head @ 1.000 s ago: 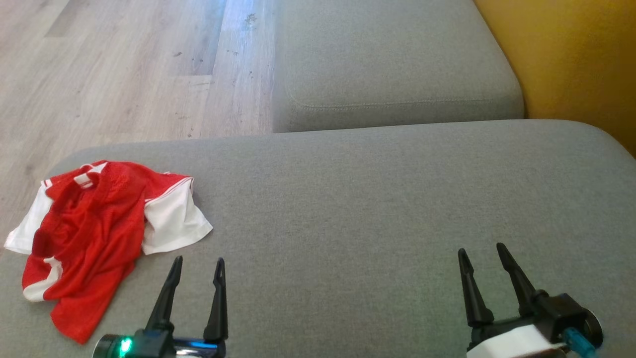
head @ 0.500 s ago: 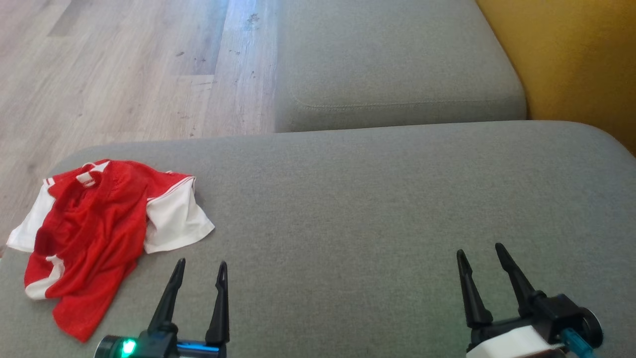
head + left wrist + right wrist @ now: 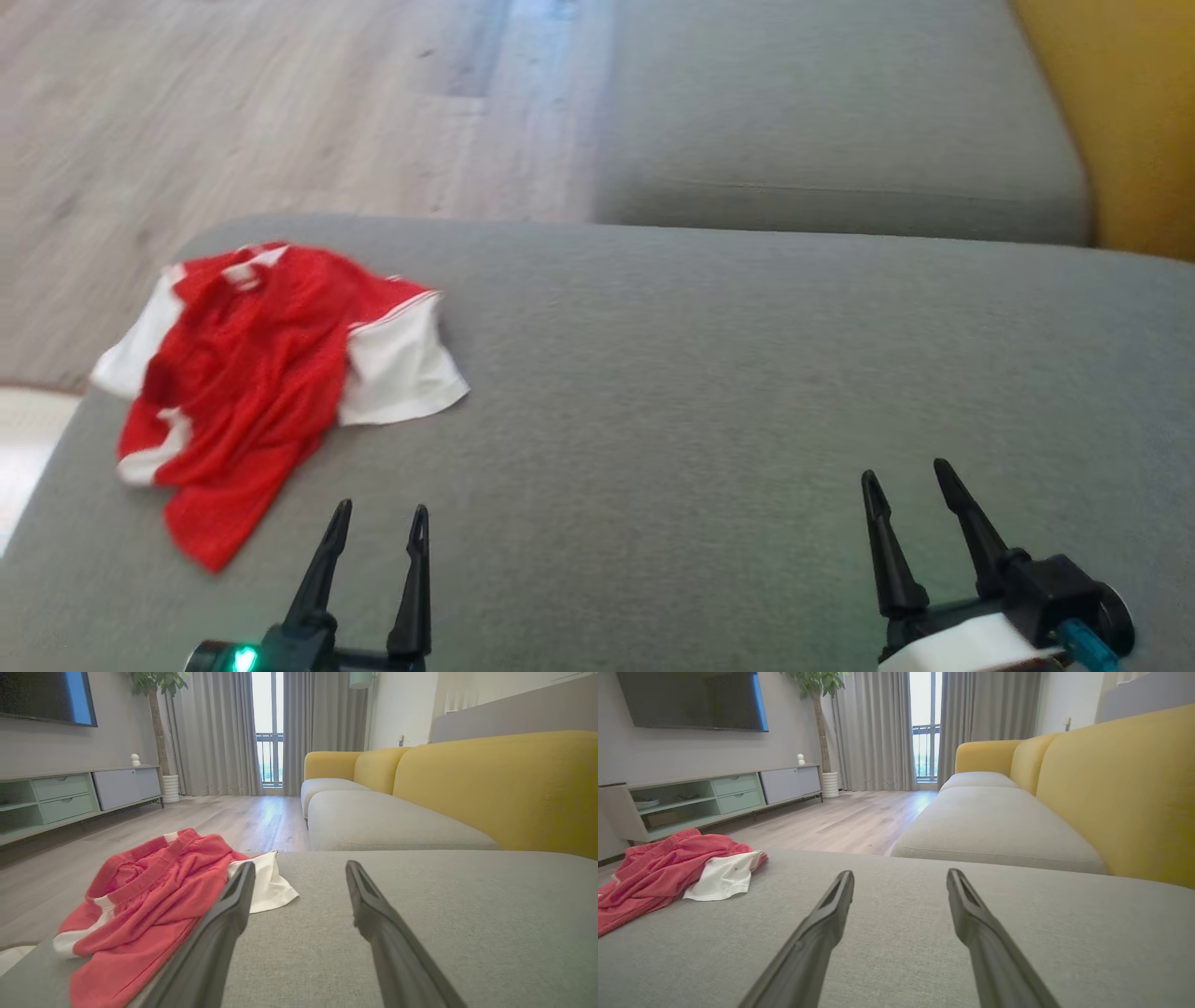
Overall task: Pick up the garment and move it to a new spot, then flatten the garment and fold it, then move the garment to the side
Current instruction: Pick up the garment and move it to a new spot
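Lying crumpled at about 10 o'clock in the head view: red mesh garment point(image 3: 252, 373) with white sleeves and white trim. Bunched in loose folds, not flat, on the grey cushion point(image 3: 747, 420), close to its left edge. One white sleeve spread toward 3 o'clock.

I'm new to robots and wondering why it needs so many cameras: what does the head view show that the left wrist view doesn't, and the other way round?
Head view: a look down at both open grippers together, the left gripper and the right gripper.
Left wrist view: a low look across the room to a TV, a cabinet, grey curtains and a potted plant.
Shared: the red and white garment lying crumpled on the grey cushion, the wooden floor and the yellow backrest.
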### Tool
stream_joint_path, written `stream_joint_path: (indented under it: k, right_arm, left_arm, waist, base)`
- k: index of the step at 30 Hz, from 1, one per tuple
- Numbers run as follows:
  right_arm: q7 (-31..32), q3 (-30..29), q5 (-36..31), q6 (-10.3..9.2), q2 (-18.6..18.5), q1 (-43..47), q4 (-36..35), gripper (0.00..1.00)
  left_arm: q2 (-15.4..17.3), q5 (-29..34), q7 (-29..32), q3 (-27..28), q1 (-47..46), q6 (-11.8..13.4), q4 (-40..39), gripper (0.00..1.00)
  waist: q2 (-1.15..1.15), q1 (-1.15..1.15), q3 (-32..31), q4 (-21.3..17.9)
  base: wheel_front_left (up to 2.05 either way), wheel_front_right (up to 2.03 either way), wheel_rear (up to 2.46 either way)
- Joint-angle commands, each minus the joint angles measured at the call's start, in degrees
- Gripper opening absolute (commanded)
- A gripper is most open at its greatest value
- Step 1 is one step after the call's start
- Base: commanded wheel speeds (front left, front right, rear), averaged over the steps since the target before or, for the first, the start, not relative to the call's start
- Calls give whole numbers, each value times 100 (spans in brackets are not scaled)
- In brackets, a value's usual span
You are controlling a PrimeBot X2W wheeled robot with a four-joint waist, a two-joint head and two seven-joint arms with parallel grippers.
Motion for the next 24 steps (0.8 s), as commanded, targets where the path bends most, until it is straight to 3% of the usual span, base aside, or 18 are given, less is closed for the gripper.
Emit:
stream_joint_path:
  k: [1,14,24]
  right_arm:
    - [-78,146,42,44,-50,-190,-195,100]
    - [-78,269,126,44,-50,-406,-164,100]
    - [-78,327,112,44,-50,-488,-123,100]
  left_arm:
    - [-4,2,-62,175,-335,-18,-146,100]
    - [90,89,-62,351,-394,-45,-128,100]
    - [83,-1,-62,573,-357,-71,-184,100]
  waist:
    - [0,0,90,322]
    - [0,0,230,1469]
    - [0,0,306,1710]
  base:
    - [0,0,0]
    - [0,0,0]
    - [0,0,0]
